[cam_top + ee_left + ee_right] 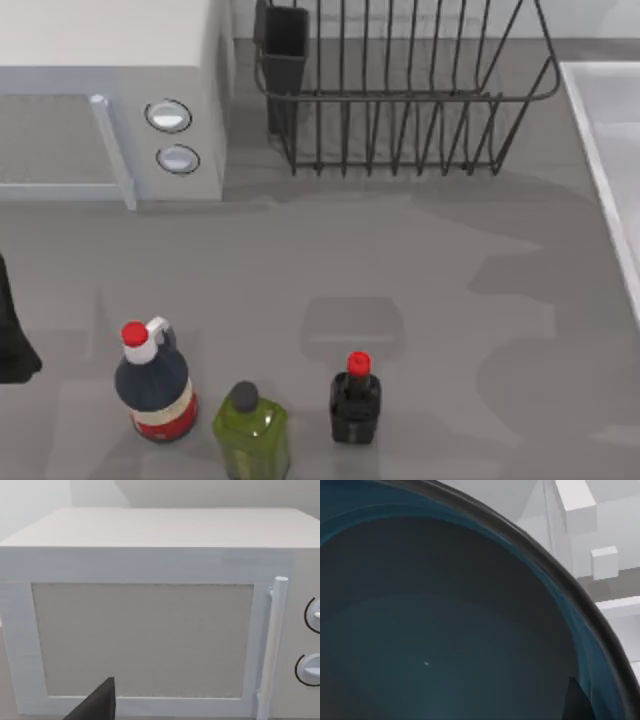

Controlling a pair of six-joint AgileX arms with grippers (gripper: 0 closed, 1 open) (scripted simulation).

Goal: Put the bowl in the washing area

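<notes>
one thing remains: setting the bowl (445,630), close against the right wrist camera, into the washing area (610,150) at the top view's right edge; grip state cannot be told.

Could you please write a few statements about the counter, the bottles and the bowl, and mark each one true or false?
1. Three bottles stand near the front of the table in the top view. True: a red-capped round bottle, a green bottle and a small dark bottle.
2. The green bottle has a red cap. False: its cap is dark.
3. The dish rack holds plates. False: its wires hold nothing visible.
4. The microwave has two round knobs. True.
5. The bowl sits between the bottles. False: its teal inside shows close up in the right wrist view.
6. The washing area lies at the table's right edge. True.
</notes>
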